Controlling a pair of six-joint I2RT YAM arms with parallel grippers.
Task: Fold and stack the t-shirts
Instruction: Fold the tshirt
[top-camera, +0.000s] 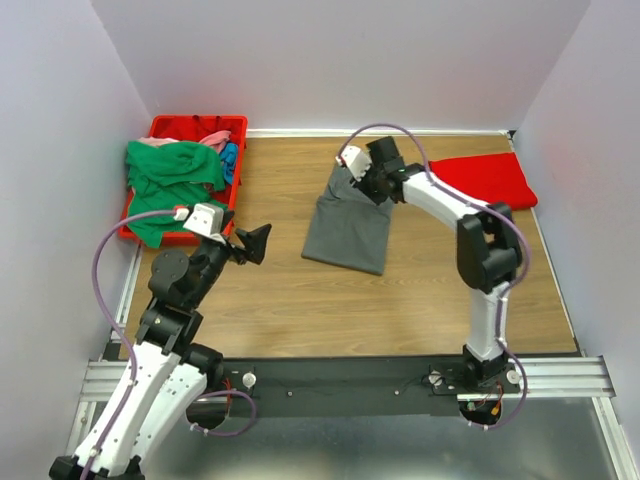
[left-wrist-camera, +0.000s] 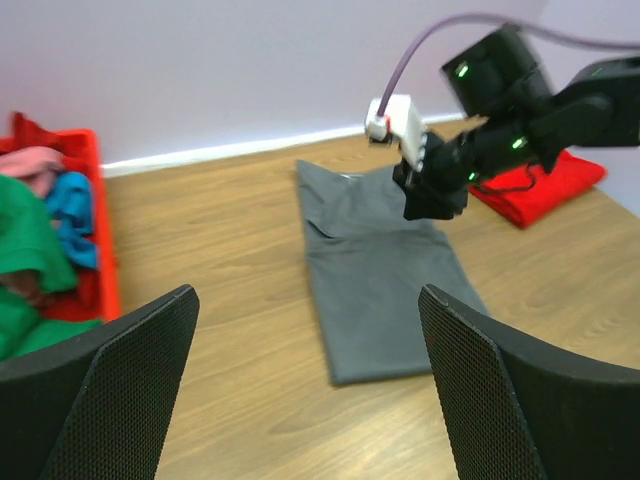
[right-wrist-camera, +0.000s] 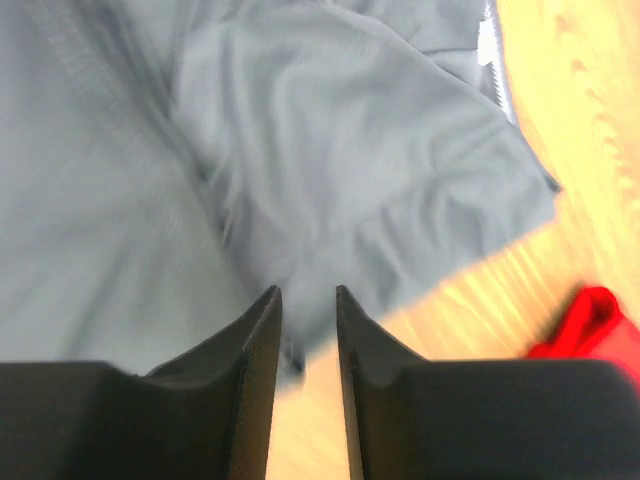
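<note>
Lower left, L gripper (top-camera: 262, 243) hangs spread wide, holding nothing, well left of the dark grey t-shirt (top-camera: 345, 235). The shirt lies mid-frame on the table (top-camera: 420, 300), long axis running near to far. R gripper (right-wrist-camera: 307, 292) hovers over its far-right corner, jaws a narrow slit apart, no cloth pinched. This is prob. the farther arm. Folded red t-shirt (top-camera: 490, 178) upper right; green t-shirt (top-camera: 170, 175) heaped in red bin (top-camera: 195, 121) upper left.

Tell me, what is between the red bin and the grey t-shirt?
Only bare wooden table. Nothing lies between the red bin and the grey t-shirt. The top external and left wrist views both show it.
</note>
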